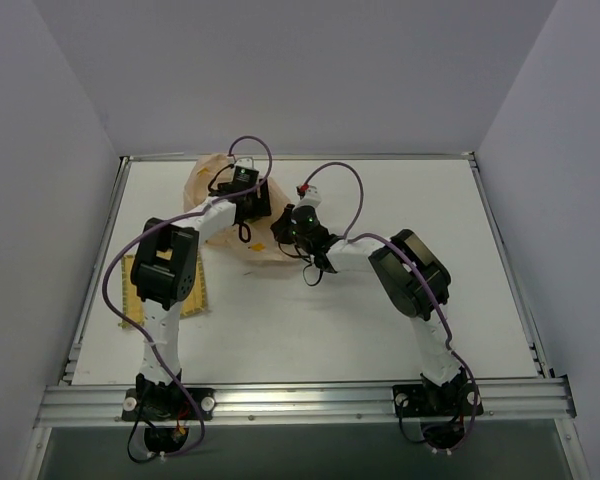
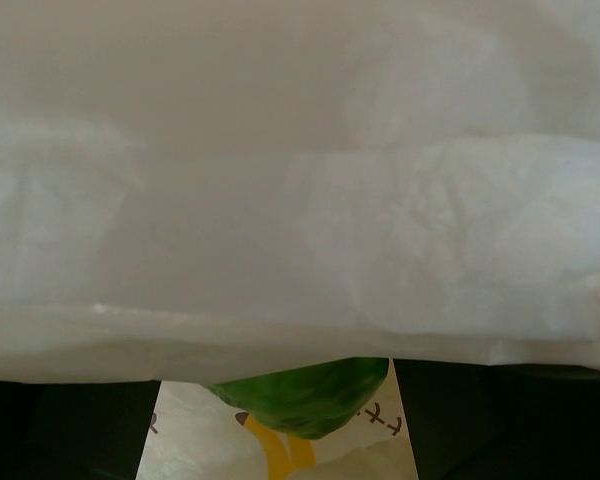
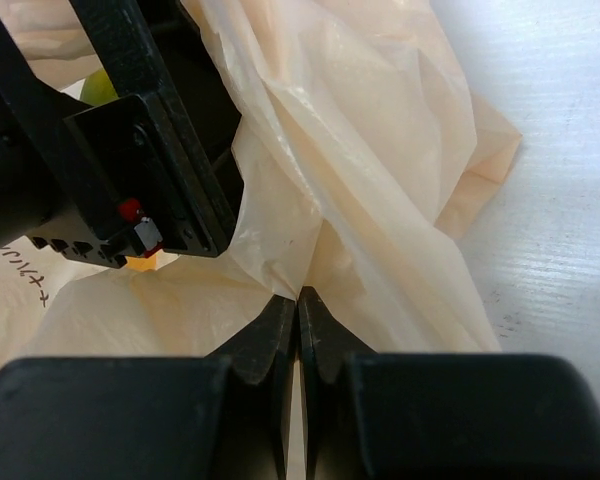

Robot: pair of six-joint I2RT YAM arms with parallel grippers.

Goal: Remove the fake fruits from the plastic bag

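Observation:
The plastic bag (image 1: pixel 212 178) lies crumpled at the table's far left-centre. My left gripper (image 1: pixel 244 203) reaches into it. In the left wrist view the bag's film (image 2: pixel 300 180) covers most of the picture. Below it a glossy green fake fruit (image 2: pixel 305 398) sits between my dark fingers (image 2: pixel 60 432), which stand apart; it lies near the right finger, with a gap on the left. My right gripper (image 3: pixel 298 300) is shut on a fold of the bag (image 3: pixel 360 180), also seen from above (image 1: pixel 284 232). A yellow-green fruit (image 3: pixel 100 88) peeks out behind the left gripper's body (image 3: pixel 130 170).
A flat yellow woven mat (image 1: pixel 192 292) lies at the left, partly under my left arm. Purple cables loop above both wrists. The table is walled on three sides, with a metal rail (image 1: pixel 300 398) along its near edge.

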